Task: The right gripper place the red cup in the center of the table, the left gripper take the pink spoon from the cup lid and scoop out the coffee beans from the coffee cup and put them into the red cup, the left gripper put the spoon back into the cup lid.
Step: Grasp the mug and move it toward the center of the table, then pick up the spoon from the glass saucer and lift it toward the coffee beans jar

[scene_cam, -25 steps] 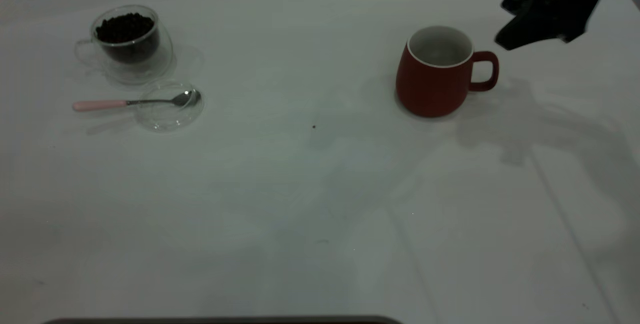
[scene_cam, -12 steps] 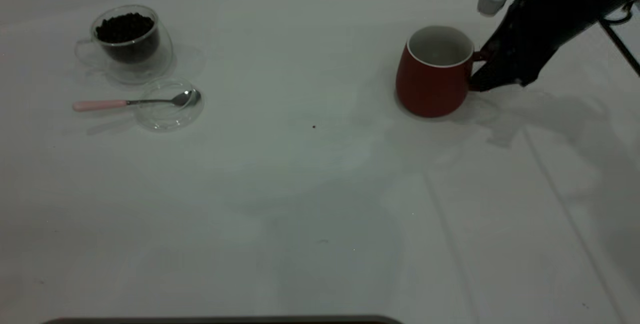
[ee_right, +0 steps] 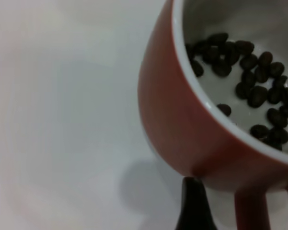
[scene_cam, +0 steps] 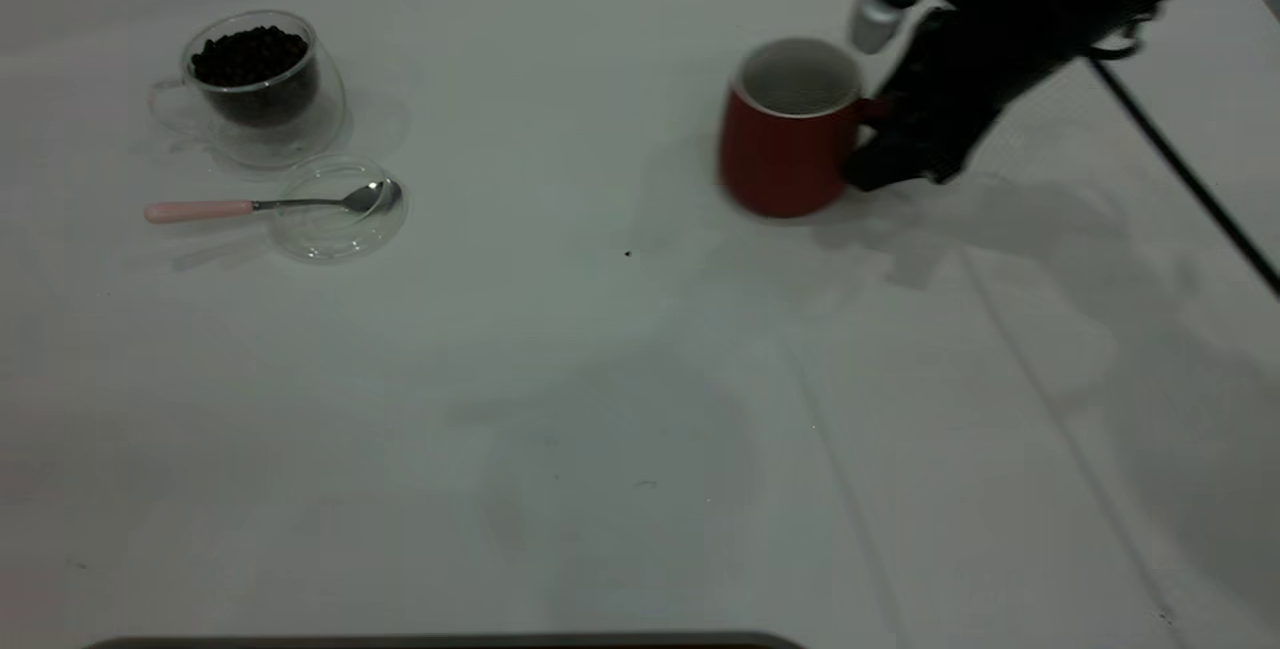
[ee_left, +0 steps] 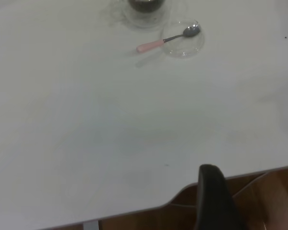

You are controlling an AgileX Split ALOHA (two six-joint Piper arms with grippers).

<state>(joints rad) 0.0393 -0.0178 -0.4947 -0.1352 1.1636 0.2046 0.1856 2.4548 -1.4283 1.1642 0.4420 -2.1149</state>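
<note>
Beside my right hand (scene_cam: 885,154), closed on its handle, the red cup (scene_cam: 785,134) had slid toward the table's (scene_cam: 600,409) center from a second earlier; beans already lay inside. Placement remained unfinished.

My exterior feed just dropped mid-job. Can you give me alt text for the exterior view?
The right gripper is at the red cup's handle, right of the table's center. At far left, the coffee cup holds coffee beans, and the pink spoon lies across the cup lid.
</note>
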